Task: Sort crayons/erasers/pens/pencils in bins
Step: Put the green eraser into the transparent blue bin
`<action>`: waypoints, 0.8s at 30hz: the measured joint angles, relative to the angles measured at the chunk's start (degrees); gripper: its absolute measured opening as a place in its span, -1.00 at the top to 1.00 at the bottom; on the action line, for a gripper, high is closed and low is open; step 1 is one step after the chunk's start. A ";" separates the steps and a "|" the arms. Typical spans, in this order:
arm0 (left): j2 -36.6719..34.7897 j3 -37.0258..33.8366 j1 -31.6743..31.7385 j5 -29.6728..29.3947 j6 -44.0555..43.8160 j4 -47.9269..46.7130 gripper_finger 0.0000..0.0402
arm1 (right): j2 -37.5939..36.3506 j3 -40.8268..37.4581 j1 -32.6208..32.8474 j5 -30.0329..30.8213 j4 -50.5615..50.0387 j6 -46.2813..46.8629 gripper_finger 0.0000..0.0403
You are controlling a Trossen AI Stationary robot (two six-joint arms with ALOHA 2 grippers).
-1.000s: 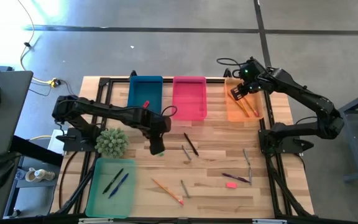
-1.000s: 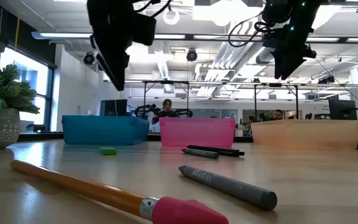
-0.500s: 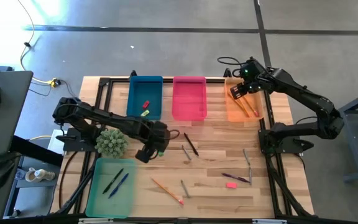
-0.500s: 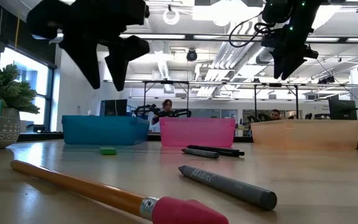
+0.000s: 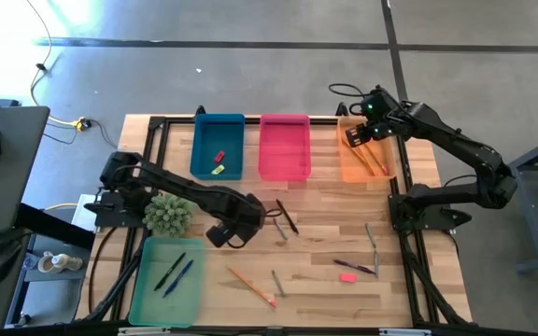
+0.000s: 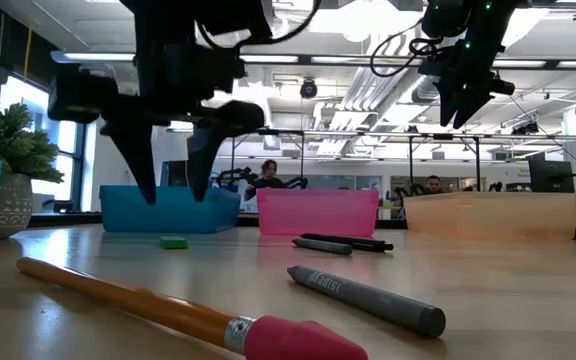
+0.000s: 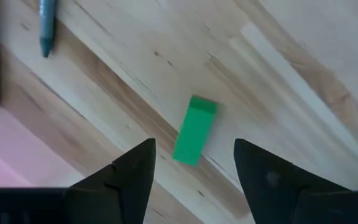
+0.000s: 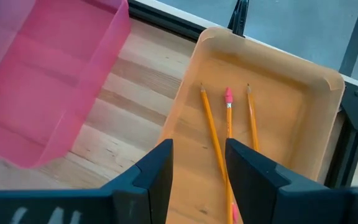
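Note:
A green eraser [image 7: 196, 127] lies flat on the wooden table [image 5: 325, 247]. My left gripper [image 5: 232, 230] hangs over it, pointing down and open, one finger on either side and above it [image 6: 173, 195], touching nothing. My right gripper [image 5: 355, 138] hovers open and holding nothing over the orange bin [image 5: 381, 173], where three pencils [image 8: 227, 127] lie. The blue bin [image 5: 219, 131] holds a red and a yellow-green eraser. The green bin [image 5: 152, 289] holds two pens [image 5: 176, 273]. The pink bin [image 5: 284, 147] stands between the blue and orange ones.
Loose on the table are a black pen [image 5: 287, 217], grey crayons [image 5: 279, 229] [image 5: 372, 238] [image 5: 276, 283], another pen [image 5: 354, 267], a pink eraser [image 5: 347, 277] and a pencil [image 5: 250, 287]. A potted plant [image 5: 168, 213] stands just left of my left gripper.
My left gripper has come down toward the green eraser and a little toward the table's near edge, rolling about its own axis as it sank; its fingers now stand on either side of the eraser. The eraser has not moved.

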 joint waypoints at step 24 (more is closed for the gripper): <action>7.13 0.11 2.92 0.60 8.94 1.83 0.00 | 0.02 0.00 6.19 -0.35 -0.22 5.71 0.32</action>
